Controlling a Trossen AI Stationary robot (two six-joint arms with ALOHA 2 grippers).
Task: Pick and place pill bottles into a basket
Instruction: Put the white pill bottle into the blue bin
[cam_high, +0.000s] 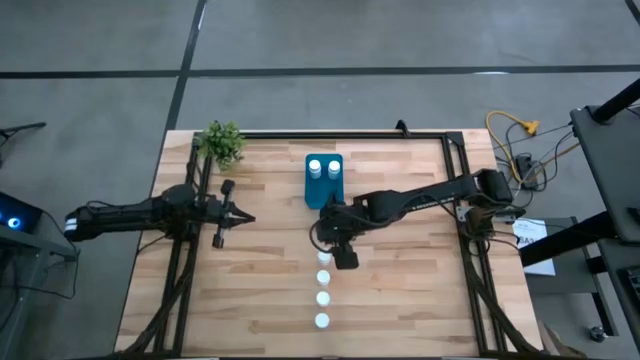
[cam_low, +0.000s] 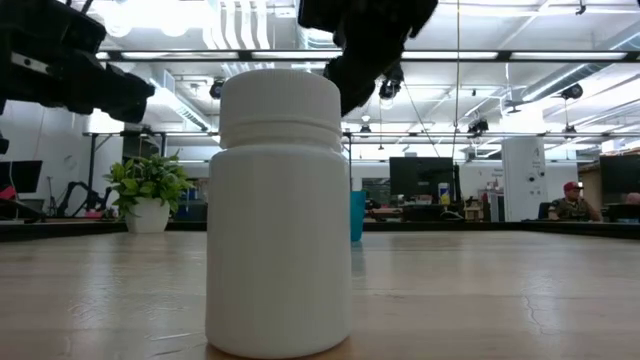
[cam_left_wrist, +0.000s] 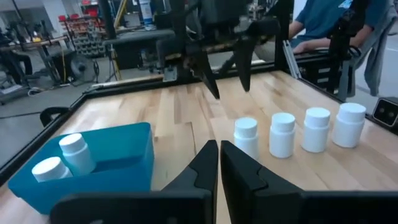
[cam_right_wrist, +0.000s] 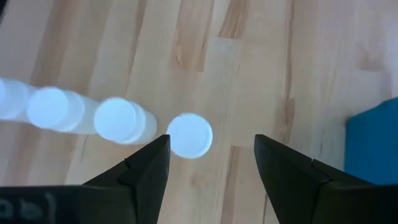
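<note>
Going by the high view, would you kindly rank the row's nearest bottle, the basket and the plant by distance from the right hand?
1. The row's nearest bottle, on the table right beside the open right hand.
2. The basket, toward the table's back edge, holding two bottles.
3. The plant, at the back left corner.

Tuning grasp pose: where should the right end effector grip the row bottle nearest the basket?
Grip the nearest pill bottle across its round cap or upper body, coming straight down. It stands upright, and the right end effector is open above it. Spread the fingers crosswise to the row, since its neighbour stands close.
</note>
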